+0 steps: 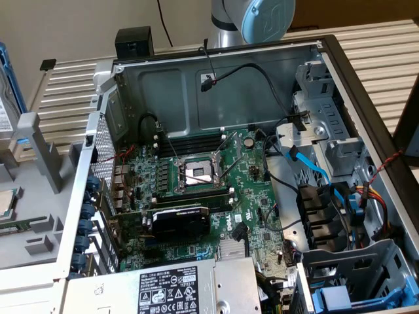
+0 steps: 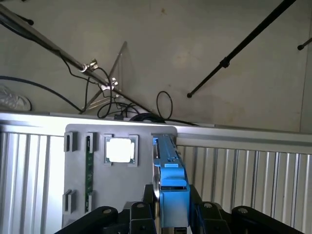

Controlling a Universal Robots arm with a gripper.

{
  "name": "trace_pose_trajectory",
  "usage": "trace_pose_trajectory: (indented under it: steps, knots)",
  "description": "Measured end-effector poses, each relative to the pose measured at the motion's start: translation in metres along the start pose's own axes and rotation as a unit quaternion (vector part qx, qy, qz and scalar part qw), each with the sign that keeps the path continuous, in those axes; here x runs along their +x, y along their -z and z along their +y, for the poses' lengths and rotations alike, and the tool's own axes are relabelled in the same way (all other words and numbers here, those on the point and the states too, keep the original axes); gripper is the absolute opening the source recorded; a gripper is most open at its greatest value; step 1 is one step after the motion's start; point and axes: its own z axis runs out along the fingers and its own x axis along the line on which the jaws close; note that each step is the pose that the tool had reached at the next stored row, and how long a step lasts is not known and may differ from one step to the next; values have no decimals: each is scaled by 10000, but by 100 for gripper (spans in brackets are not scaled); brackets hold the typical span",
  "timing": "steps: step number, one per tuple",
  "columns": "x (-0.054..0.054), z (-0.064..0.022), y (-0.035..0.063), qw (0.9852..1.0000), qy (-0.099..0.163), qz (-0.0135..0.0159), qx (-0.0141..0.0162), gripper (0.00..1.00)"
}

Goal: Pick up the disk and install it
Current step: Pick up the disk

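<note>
So the gripper has its jaws roughly halfway in, and they sit tight against both sides of the disk, right on the blue rail at the end nearest the wrist. I read that as a grip, not just a hover. The disk stands on edge over the grey fixture tray, just beside the processor chip, with a green memory stick a bit further over. In the exterior view the disk is at the exterior view's far left, well apart from the open computer case. Can't tell whether it's clear of the tray's slot or seated in it

What worries me:
- The hold is on one end of a plastic rail, not the metal body. It's a long flat thing in a short pinch, so it could swing or creep in the jaws once its weight hangs free
- If it's seated, any pull that isn't straight along the slot could jam it or drag the whole tray, and the chip sits right next door
- The drive cage at the exterior view's near right has a blue cable and a red and yellow bundle draped close by. A slightly tilted disk could catch one or shove it into the bay
- The rails need to go in square. A disk that's rotated in the grip would probably bind halfway and look installed when it isn't
</note>
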Motion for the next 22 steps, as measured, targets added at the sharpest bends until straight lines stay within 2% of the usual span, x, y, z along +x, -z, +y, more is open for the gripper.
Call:
trace_pose_trajectory:
  steps: [15,22]
  knots:
    - [-1,0,27,10000,-1,0,-9,37]
    - [-15,-20,225,10000,0,0,-9,37]
